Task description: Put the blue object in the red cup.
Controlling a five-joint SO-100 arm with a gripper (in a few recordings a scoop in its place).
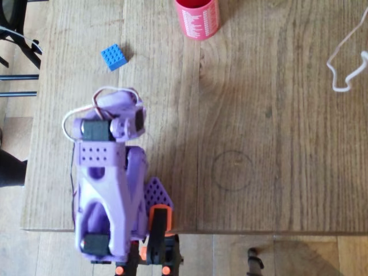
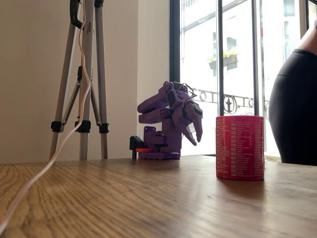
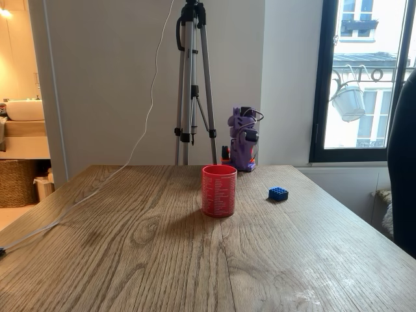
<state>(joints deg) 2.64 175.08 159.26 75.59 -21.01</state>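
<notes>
The blue object (image 1: 114, 57) is a small studded brick lying on the wooden table (image 1: 276, 144), left of the red cup (image 1: 197, 20) in the overhead view. In a fixed view the brick (image 3: 278, 194) lies right of the cup (image 3: 219, 190). The cup (image 2: 239, 147) stands upright with white print on its side. My purple arm (image 1: 109, 172) is folded up over its base at the table edge, well away from both. My gripper (image 2: 196, 140) hangs pointing down, its fingers together with nothing between them.
A tripod (image 3: 193, 84) stands behind the table next to the arm. A white cable (image 1: 345, 63) trails across the table's left side in the fixed view. A pencilled circle (image 1: 232, 170) marks the wood. A person in dark clothing (image 2: 297, 99) stands by the table edge.
</notes>
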